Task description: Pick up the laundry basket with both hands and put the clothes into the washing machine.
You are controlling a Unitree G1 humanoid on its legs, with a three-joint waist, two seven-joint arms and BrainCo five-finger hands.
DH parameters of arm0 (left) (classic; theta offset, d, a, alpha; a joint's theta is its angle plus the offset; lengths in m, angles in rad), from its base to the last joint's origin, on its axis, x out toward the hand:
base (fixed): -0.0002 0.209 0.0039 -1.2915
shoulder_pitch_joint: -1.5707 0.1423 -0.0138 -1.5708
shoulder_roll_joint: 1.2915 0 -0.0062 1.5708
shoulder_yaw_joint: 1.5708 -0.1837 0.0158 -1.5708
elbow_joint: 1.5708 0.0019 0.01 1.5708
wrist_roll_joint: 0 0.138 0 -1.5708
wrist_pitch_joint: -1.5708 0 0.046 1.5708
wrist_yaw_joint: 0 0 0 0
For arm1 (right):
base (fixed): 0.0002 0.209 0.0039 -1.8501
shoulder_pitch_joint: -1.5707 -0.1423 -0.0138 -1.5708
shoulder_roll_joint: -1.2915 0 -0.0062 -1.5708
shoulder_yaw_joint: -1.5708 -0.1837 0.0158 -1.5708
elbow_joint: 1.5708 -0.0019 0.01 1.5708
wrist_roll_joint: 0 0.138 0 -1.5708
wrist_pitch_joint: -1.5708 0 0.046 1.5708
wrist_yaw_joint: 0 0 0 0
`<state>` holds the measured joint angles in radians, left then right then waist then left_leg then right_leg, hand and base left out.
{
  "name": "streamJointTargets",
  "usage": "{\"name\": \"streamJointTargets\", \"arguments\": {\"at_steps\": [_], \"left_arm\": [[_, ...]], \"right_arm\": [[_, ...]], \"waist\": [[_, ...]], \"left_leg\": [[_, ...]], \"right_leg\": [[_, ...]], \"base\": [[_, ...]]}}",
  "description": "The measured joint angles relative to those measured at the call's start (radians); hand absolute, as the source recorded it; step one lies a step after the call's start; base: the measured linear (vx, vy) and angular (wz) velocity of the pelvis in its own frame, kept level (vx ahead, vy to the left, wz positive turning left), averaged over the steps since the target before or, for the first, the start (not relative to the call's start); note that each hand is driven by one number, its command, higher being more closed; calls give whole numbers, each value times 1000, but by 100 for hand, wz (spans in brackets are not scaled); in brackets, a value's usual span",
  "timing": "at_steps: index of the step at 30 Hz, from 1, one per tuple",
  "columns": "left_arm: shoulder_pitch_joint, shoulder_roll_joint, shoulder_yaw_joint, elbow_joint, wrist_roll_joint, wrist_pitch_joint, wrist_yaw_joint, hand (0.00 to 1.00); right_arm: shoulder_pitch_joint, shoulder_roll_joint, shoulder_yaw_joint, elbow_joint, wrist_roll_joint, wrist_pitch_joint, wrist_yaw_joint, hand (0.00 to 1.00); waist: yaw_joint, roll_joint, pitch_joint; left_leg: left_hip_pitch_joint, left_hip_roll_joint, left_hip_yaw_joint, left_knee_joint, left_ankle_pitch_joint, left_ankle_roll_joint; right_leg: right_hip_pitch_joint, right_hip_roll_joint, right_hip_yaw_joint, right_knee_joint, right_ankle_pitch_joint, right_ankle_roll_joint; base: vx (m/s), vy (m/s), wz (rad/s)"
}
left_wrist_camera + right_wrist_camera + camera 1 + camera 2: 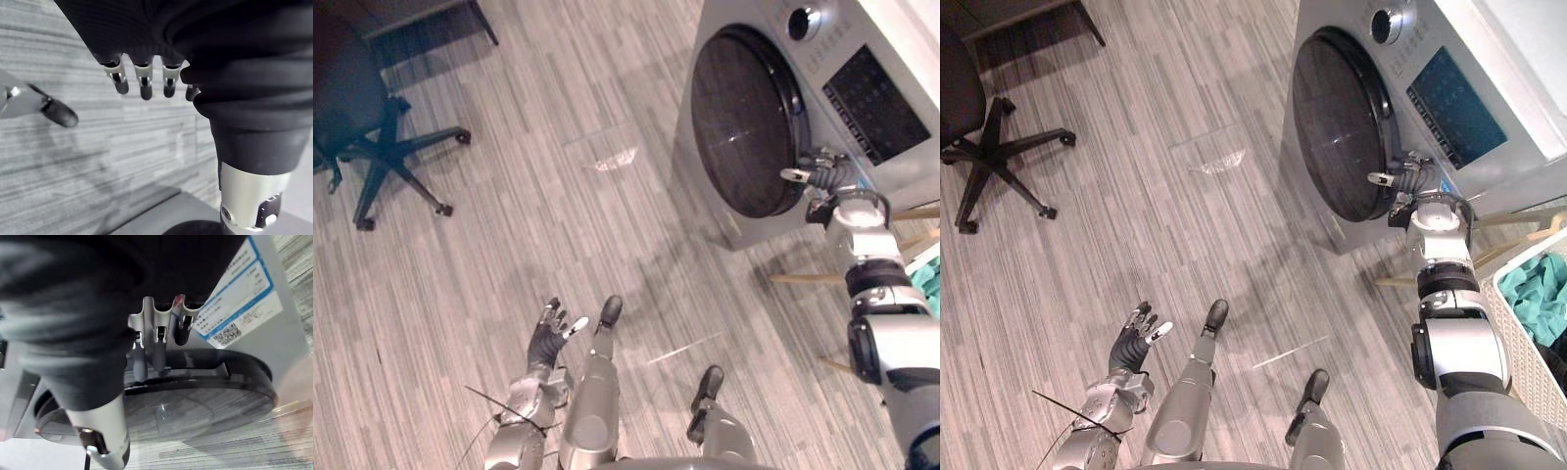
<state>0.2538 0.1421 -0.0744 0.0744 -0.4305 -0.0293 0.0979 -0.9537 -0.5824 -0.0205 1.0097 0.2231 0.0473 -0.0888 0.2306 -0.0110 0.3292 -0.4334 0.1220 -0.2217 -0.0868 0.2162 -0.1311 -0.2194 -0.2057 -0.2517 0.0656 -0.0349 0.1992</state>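
Seen from the head, the basket (pixel 1518 323) of clothes (pixel 1544 294) stands unheld beside the washer (pixel 1518 181), whose door (pixel 744 122) looks shut. The left wrist view shows the left hand (pixel 145 85) open and empty. In the right wrist view the right hand (pixel 156 328) only rests near-straight fingers on the door's rim, so they may slip off.
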Motion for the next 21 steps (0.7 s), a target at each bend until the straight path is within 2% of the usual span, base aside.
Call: {"name": "streamJointTargets", "arguments": {"at_steps": [3,4,9,10,13,15,17,19,20,21], "left_arm": [[0,0,-1,-10,-10,-8,14,0],[1,0,-2,-11,-16,-11,16,0],[-7,-3,-17,-27,-31,-16,16,0],[-19,-4,-21,-27,-31,-18,17,0],[-25,-3,-30,-26,-31,-19,20,0],[-31,-4,-32,-25,-31,-19,39,0],[-37,-17,-33,-24,-30,-19,40,0],[-37,-47,-35,-24,-30,-19,40,0],[-39,-65,-41,-24,-30,-19,40,0],[-41,-75,-41,-25,-29,-20,40,0]], "right_arm": [[-15,-16,-2,69,-3,-2,-6,0],[-11,7,-16,79,-2,-24,-28,0],[-3,68,-25,97,-2,-61,-83,0],[13,71,-44,98,-2,-68,-106,0],[71,88,-45,68,0,-73,-126,0],[159,174,-35,-17,3,-104,-140,0],[216,229,34,-90,2,-118,-141,0],[267,265,151,-147,2,-117,-136,0],[285,287,233,-175,2,-110,-121,0],[294,320,320,-194,-2,-102,-92,0]], "waist": [[13,10,35],[14,7,48],[15,23,60],[35,29,63],[61,34,63],[64,35,60],[66,42,45],[91,57,3],[111,73,-30],[125,78,-57]], "left_leg": [[-28,-2,-26,15,1,1],[-31,-3,-29,20,1,1],[-61,-16,-72,55,-9,0],[-67,-12,-84,65,-14,-5],[-72,-5,-102,82,-23,-17],[-74,1,-121,110,-38,-33],[-76,6,-128,132,-50,-39],[-76,8,-130,138,-66,-51],[-77,7,-128,135,-85,-68],[-82,-1,-118,145,-91,-76]], "right_leg": [[-1,0,-25,-2,1,1],[-1,1,-26,-2,2,2],[4,9,-49,-2,2,3],[8,17,-56,-3,0,2],[22,30,-77,-7,-6,0],[43,38,-98,-7,-17,-15],[48,45,-105,7,-24,-20],[49,47,-112,12,-28,-24],[53,46,-129,12,-30,-30],[59,29,-138,5,-41,-30]], "base": [[-10,29,19],[8,26,14],[-26,43,13],[-55,30,17],[-45,23,13],[-28,27,13],[-30,20,5],[1,1,5],[29,9,28],[49,15,24]]}}
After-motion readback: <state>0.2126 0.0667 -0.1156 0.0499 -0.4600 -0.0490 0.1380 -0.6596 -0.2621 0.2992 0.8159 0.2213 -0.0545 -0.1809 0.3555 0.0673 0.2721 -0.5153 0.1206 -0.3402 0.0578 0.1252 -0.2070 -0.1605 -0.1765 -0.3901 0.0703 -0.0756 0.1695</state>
